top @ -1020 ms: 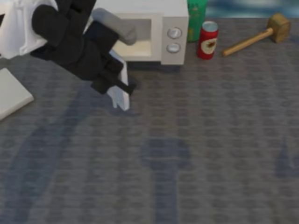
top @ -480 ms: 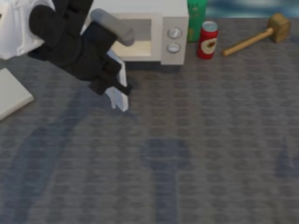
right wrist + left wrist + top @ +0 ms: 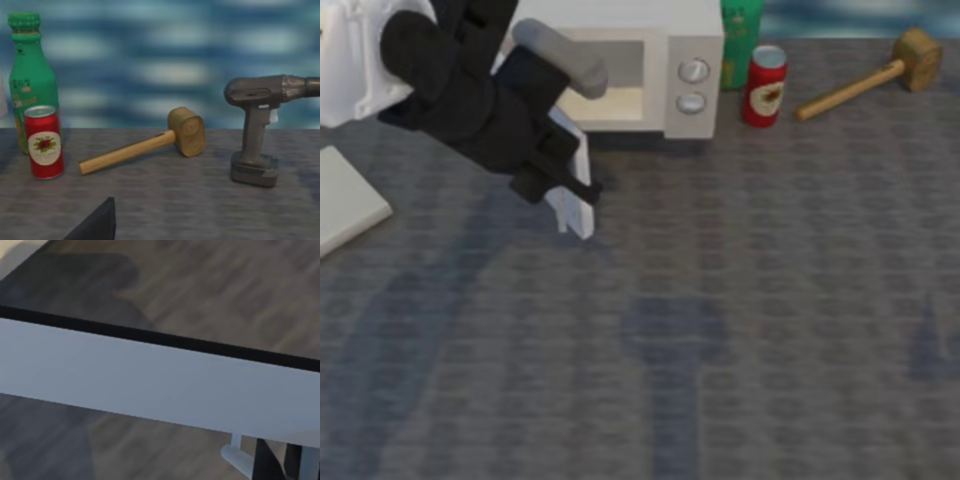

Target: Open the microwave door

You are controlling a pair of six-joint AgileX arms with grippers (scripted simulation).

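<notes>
Hiding most of the swung-open microwave door, left gripper clamped on its edge, microwave cavity exposed.

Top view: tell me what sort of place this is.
Likely a simulated tabletop test scene, not a real kitchen: a microwave with its door swung open shares a grey table with a wooden mallet, a soda can and a power drill.

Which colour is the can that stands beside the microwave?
Red, with a silver top; the can shows best in the right wrist view.
</notes>
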